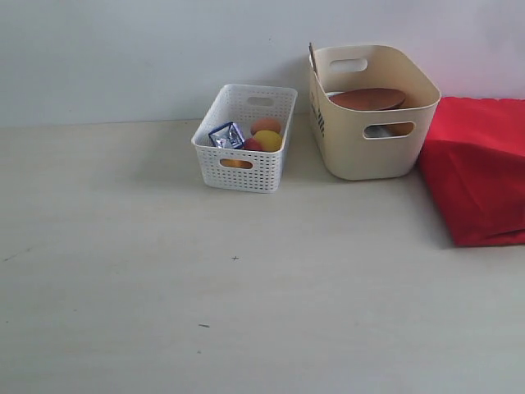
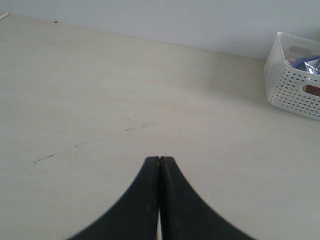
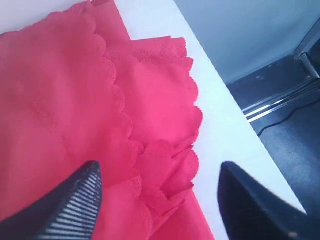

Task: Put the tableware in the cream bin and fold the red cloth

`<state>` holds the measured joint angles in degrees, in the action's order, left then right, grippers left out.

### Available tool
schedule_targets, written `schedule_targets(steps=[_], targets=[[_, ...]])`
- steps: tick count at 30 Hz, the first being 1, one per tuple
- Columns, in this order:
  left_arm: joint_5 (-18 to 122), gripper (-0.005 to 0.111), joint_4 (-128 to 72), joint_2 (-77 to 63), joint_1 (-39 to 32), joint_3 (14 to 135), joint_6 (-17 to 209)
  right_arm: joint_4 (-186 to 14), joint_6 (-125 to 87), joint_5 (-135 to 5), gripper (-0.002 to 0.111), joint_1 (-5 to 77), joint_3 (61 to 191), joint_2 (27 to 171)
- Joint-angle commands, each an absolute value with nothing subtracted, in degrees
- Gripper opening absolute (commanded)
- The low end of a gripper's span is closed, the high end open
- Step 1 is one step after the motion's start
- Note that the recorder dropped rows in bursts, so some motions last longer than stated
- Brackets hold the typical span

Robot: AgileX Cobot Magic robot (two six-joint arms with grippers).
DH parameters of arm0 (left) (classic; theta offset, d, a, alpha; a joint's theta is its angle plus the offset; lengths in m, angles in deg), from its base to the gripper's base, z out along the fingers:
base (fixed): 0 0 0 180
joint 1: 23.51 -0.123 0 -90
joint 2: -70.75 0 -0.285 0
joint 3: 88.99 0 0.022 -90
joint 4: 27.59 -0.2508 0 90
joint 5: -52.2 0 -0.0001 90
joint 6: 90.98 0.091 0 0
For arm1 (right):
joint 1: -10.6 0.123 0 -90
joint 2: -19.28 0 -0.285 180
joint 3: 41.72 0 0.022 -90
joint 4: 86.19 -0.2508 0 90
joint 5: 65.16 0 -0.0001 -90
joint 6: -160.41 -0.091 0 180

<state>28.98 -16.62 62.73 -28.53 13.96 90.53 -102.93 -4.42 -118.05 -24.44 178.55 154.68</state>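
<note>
Now: left end effector (image 2: 159, 167) clenched, empty, over bare desk (image 2: 100, 100). Wooden plate (image 1: 367, 98) in cream bin (image 1: 373, 156). Red cloth (image 1: 476, 176) just right of bin, its bunched scalloped edge directly under the released right end effector (image 3: 159, 172); right arm nearer.

The table (image 1: 246, 312) is pale beige with faint wood grain and a few small dark specks. The cream bin (image 1: 373, 156) is plain cream apart from a patch of dark print on one side, and the plate (image 1: 367, 98) inside it is warm brown. The basket (image 1: 244, 168) is white, pierced all over with rows of small holes. It shows a blue-and-silver packet (image 1: 227, 135) and a yellow fruit (image 1: 268, 139). The red cloth (image 1: 480, 168) is bright red, its edges scalloped. The left claw (image 2: 159, 160) is black, and so is the right claw (image 3: 159, 172) — one finger finely ribbed.
</note>
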Motion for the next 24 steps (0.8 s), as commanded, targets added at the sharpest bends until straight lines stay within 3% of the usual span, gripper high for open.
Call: schedule_targets(steps=[1, 4, 9, 24], targets=[[30.0, 0.0, -15.9, 63.0, -26.6, 13.8, 90.3, -102.7, -7.6, -122.0, 0.043, -23.8, 179.0, 151.4], [30.3, 0.0, -15.7, 63.0, -25.0, 13.8, 90.3, -102.6, -7.7, -122.4, 0.023, -23.3, 176.7, 148.2], [30.9, 0.0, -15.4, 63.0, -22.1, 13.8, 90.3, -103.4, -4.2, -116.1, 0.001, -23.0, 166.4, 139.8], [31.5, 0.0, -15.4, 63.0, -14.3, 13.8, 90.3, -117.2, 7.2, -96.1, 0.0, -22.7, 131.6, 111.4]])
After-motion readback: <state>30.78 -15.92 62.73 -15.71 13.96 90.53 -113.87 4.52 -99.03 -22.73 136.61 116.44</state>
